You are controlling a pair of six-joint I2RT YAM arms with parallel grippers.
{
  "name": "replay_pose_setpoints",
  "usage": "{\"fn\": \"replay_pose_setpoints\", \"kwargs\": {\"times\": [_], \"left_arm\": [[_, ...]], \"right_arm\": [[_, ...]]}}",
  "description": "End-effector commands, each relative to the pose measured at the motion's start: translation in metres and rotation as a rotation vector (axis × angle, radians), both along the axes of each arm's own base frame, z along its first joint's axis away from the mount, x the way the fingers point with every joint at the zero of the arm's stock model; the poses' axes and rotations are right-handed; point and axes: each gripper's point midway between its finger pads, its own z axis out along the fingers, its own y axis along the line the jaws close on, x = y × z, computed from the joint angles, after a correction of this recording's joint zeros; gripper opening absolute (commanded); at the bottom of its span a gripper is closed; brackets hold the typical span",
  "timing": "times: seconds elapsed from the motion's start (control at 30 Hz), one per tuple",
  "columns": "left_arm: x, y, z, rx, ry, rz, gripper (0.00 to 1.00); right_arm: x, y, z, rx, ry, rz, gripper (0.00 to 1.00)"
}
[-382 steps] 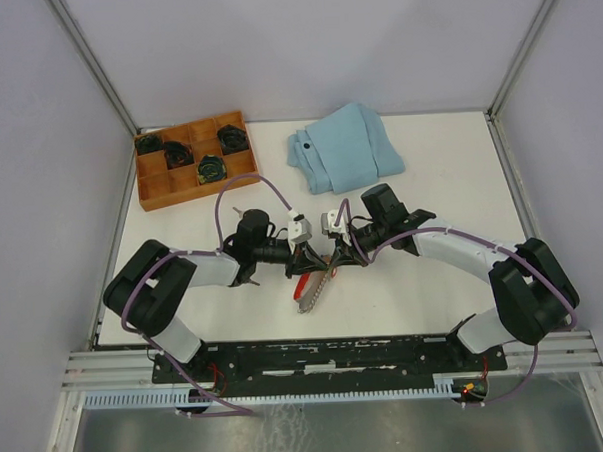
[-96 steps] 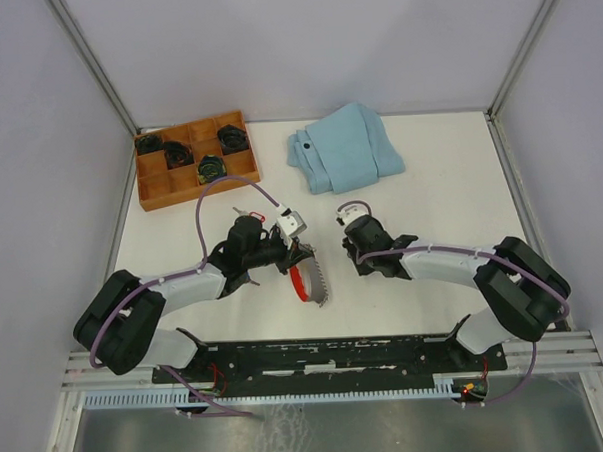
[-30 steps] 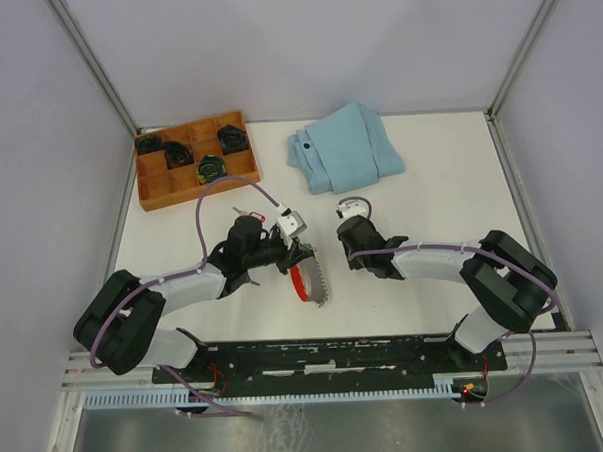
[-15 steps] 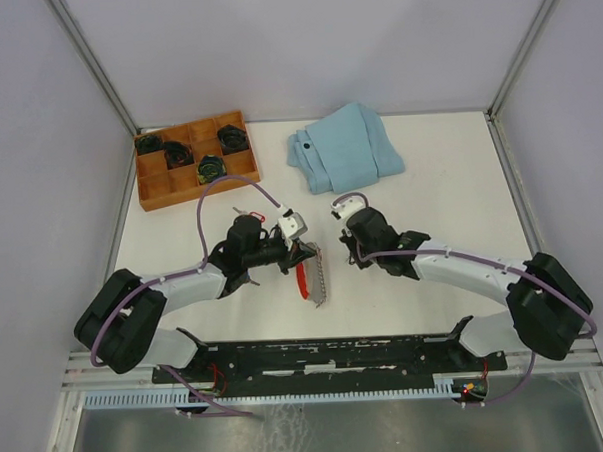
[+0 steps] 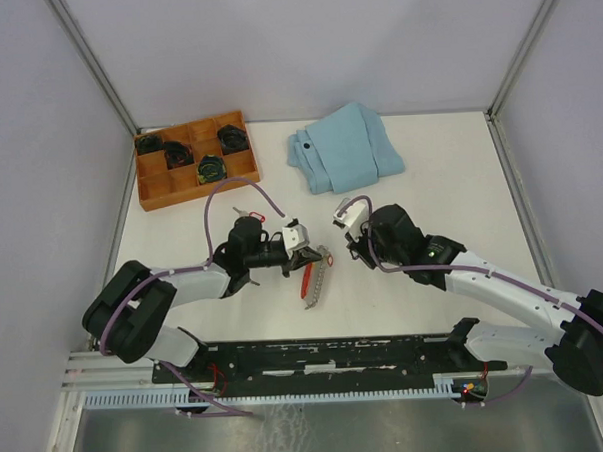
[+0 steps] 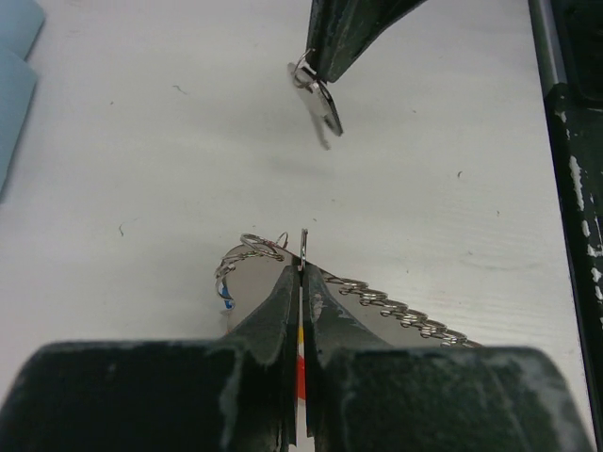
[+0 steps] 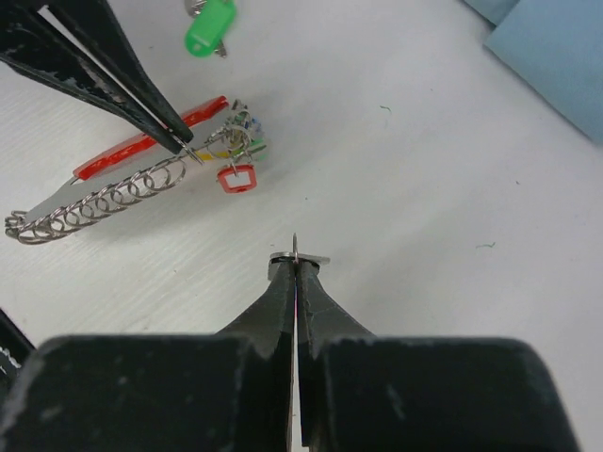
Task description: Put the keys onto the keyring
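Both wrist views show the key hanging from the right claw.

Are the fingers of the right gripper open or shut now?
Shut. In the right wrist view the right gripper has its fingers pressed together, no gap, pinching a silver key by its ring.

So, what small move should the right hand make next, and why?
Probably the right hand should carry its key across to the keyring, toward the loop that the left hand pinches upright. Both hands are shut on their pieces, and a gap of bare table lies between key and loop.
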Motion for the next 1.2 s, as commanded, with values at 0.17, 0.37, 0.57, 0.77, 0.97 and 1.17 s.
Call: {"fn": "replay_pose_setpoints", "kwargs": {"times": [0.17, 0.37, 0.57, 0.77, 0.97, 1.17], "left_arm": [[-0.011, -0.005, 0.009, -0.049, -0.149, -0.166, 0.03], [-0.012, -0.004, 0.004, -0.029, -0.160, -0.184, 0.03], [-0.013, -0.003, 0.006, -0.022, -0.150, -0.180, 0.03], [-0.009, 0.000, 0.005, 0.005, -0.115, -0.148, 0.03], [-0.012, 0.001, 0.009, 0.004, -0.126, -0.156, 0.03], [-0.014, -0.001, 0.011, -0.010, -0.127, -0.170, 0.03]], "right_arm": [[-0.022, 0.035, 0.002, 0.073, -0.086, 0.343, 0.01], [-0.027, 0.046, 0.003, 0.108, -0.101, 0.410, 0.01], [-0.027, 0.051, 0.002, 0.113, -0.096, 0.430, 0.01], [-0.030, 0.060, 0.002, 0.110, -0.072, 0.487, 0.01], [-0.029, 0.060, -0.002, 0.083, -0.061, 0.503, 0.01], [-0.027, 0.065, -0.005, 0.074, -0.056, 0.520, 0.01]]}}
